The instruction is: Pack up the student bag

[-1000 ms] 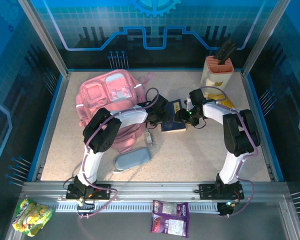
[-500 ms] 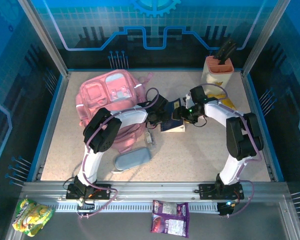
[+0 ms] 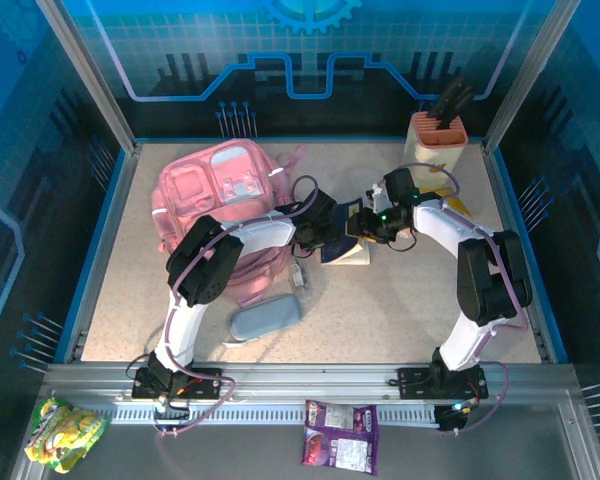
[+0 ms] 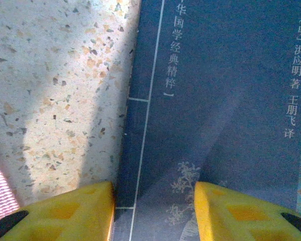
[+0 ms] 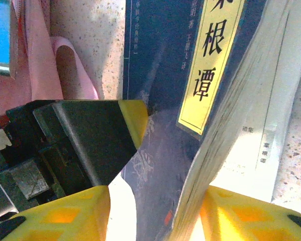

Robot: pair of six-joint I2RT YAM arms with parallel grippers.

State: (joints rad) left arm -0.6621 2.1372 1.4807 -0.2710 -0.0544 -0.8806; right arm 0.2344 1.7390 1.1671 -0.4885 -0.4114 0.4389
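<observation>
Left claw (image 4: 153, 186): parted over blue book (image 4: 215, 100), at spine edge bordering speckled worktop (image 4: 55, 75). Right claw (image 5: 158, 193): astride its pages, grip unclear. Yellow label (image 5: 210, 65): 菜根谭.

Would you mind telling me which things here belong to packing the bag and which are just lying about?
For the job: student bag, blue book, grey-blue pencil case.
Lying about: orange-topped holder, purple snack packet, yellow-green snack packet.

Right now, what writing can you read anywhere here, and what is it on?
"华国学经典精粹": down the blue book cover, its top cut off.
"[明] 洪应明 著 王朋飞 译": same cover, right side.
"根谭": the book's yellow title label, below a cut-off character.
Print on the purple snack packet: too small to read.
</observation>
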